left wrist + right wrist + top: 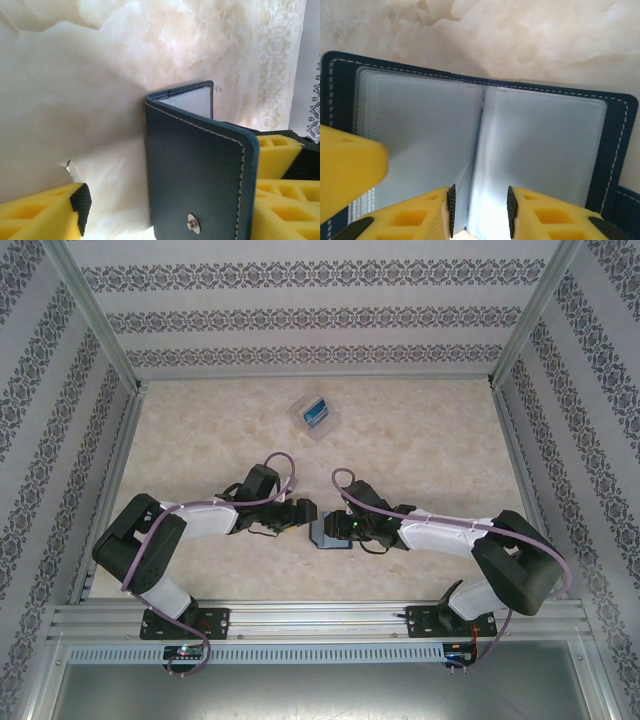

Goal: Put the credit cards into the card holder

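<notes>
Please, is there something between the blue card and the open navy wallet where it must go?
Yes. The bright blue card lies inside the transparent plastic case, so the case itself stands in the way. Between that case and the dark navy folding card holder, the marbled table shows nothing else.

Card holder (197,170) base beyond lower edge
</notes>
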{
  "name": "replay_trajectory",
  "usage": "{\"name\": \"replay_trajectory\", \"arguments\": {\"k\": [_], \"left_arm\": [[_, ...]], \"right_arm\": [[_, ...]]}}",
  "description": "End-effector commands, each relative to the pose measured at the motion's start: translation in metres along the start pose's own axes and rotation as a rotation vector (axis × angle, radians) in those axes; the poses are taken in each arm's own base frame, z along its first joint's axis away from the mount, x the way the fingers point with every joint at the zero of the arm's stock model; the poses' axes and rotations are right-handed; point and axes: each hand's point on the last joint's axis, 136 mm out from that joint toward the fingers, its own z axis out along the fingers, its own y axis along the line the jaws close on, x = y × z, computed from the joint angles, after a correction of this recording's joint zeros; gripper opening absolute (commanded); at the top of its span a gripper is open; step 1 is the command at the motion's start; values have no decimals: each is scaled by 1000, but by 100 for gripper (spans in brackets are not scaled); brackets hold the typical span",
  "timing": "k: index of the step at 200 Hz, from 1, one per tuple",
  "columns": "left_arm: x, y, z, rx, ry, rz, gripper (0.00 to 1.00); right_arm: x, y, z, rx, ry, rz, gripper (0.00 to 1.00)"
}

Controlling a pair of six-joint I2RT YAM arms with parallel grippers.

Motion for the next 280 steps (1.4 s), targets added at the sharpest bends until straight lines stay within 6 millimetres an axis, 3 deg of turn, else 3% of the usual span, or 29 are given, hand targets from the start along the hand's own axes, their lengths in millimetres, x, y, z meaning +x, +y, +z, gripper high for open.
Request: {"name": "replay_trajectory", "arguments": {"k": [1,38,73,91,108,127,204,280], "left_arm": [[0,-8,-4,15,-11,32,69],[0,-16,-5,55,-15,56,60],[0,-20,-7,73,-16,75,29],[0,-25,-8,96,-15,78,30],[0,-34,-10,134,-11,100,50],[-2,-37,-12,138,-16,109,51],[2,-28,-7,110,-3,104,4],[2,-25,-10,97,-14,105,0]], "right_arm": [[6,-10,9,24,22,11,34],[10,-17,17,52,42,12,34],[12,-21,19,62,49,12,34],[12,-21,21,62,55,18,34],[13,-21,21,59,57,15,34],[14,-24,22,73,56,15,33],[15,-22,24,68,63,13,33],[8,-14,19,-7,21,23,38]]}}
